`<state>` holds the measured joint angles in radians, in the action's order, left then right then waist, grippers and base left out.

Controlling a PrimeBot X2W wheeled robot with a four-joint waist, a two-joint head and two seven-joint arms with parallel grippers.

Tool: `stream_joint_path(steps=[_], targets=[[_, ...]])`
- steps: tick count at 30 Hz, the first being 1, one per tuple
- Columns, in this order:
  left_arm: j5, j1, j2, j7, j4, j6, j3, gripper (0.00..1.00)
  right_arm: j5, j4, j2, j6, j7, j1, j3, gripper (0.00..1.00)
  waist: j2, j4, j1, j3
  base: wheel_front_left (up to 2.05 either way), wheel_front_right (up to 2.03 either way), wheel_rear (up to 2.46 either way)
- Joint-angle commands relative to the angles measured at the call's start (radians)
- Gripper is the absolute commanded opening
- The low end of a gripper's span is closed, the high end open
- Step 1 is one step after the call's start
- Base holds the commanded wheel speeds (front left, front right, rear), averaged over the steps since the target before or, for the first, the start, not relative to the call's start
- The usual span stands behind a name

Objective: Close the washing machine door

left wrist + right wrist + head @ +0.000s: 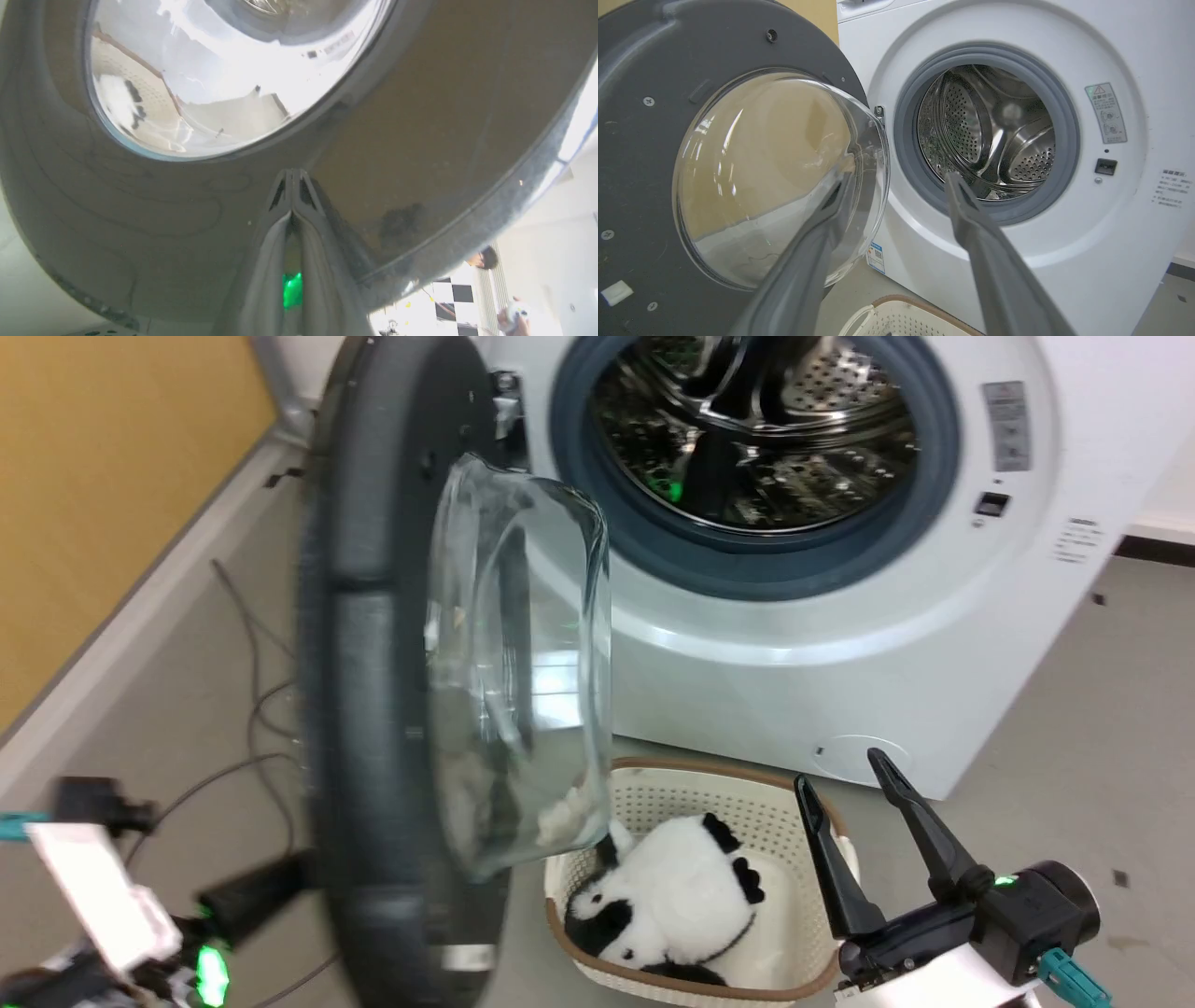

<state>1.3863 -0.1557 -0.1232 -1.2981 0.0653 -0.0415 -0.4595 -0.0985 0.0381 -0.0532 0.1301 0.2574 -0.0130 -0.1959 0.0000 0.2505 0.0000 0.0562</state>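
- The left gripper (pixel 293 176) has its two fingers pressed together with nothing between them. The tips are set against the glossy outer face of the washing machine door (pixel 373 616), low on the disc below the window. Tip and mirrored tip meet, so I'd judge it touching.
- The right gripper (pixel 840 773) is spread wide and empty. It hangs above the basket (pixel 695 767), on the inner side of the door and well apart from it.
- The door stands swung out roughly square to the washing machine (pixel 794 653), hinged at the left side of the opening. From the head it is seen edge-on, with its glass bowl (pixel 513 663) bulging toward the right arm's side.
- The closing push would run from the left tips through the door toward the drum (pixel 756 429). I'd say the left arm is the nearer one and on the correct face.
- The basket holds a black-and-white plush toy (pixel 672 896) and sits on the floor at the machine's front bottom edge, under the bowl's lower end. Whether the door's swing clears its rim I cannot tell.
- Some things are hard to read. The left arm is smeared with blur in the head view, the door's bottom edge is cut off, and its catch is hidden.
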Motion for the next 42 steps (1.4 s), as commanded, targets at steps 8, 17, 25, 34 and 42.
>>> stream_joint_path(steps=[8,17,25,34,42], targets=[[0.024,0.086,0.064,0.009,0.107,-0.001,0.135,0.0,-0.002,0.005,0.003,0.001,0.004,-0.001,-0.001,1.0,0.0,-0.113,0.0,0.022,0.0,0.0,0.0],[0.058,0.098,0.072,0.182,0.033,0.074,0.29,0.0,0.004,0.006,0.003,0.001,0.004,-0.011,0.005,1.0,0.0,-0.268,0.0,0.057,0.0,0.0,0.0],[0.1,0.041,0.073,0.416,-0.079,0.13,0.406,0.0,0.001,0.015,0.003,0.001,0.004,-0.018,0.019,1.0,0.0,-0.407,0.0,0.103,0.0,0.0,0.0],[0.143,-0.097,0.073,0.78,-0.246,0.165,0.478,0.0,-0.018,0.022,0.003,0.001,0.004,-0.023,0.026,1.0,0.0,-0.537,0.0,0.142,0.0,0.0,0.0],[0.135,-0.246,0.073,1.078,-0.347,0.172,0.551,0.0,-0.037,0.022,0.003,0.001,0.004,-0.023,0.015,1.0,0.0,-0.609,0.0,0.155,0.0,0.0,0.0]])
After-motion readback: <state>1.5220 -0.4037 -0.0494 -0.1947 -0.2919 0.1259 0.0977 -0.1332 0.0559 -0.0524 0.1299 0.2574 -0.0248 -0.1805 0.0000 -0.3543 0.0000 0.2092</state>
